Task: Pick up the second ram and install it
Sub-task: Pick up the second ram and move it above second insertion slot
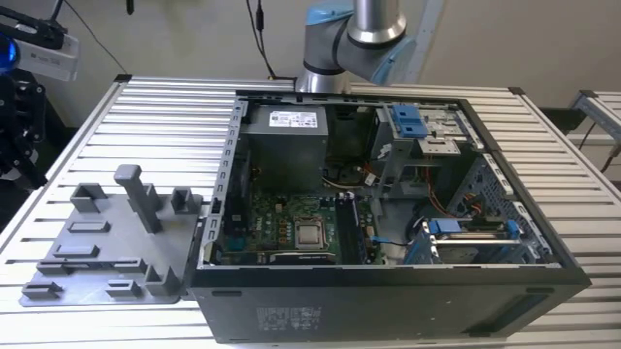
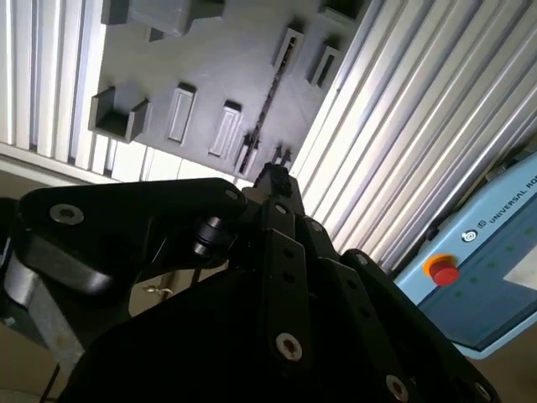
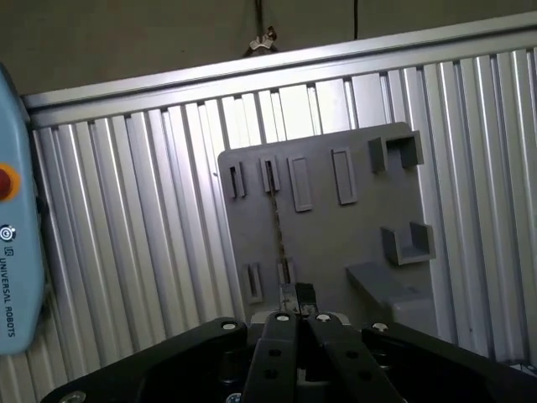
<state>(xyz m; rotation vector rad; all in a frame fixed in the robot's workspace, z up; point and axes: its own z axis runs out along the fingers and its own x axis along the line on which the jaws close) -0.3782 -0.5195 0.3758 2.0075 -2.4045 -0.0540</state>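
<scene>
Seemingly light, stiff and fragile, the ram point(image 3: 277, 222) is lying edge-on in the tray point(image 3: 336, 243), asking for a grip across its flat sides; the pincer point(image 3: 298, 295) is hovering clear of it, fingers together and empty.

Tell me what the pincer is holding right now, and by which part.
Nothing: the pincer is shut and empty above the second ram, which stands edge-on in the tray.

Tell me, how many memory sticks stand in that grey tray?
1. The second ram stands edge-on in the grey tray, between its holders, in line with the gripper in the first wrist view. Others may be hidden inside the computer case.
</scene>
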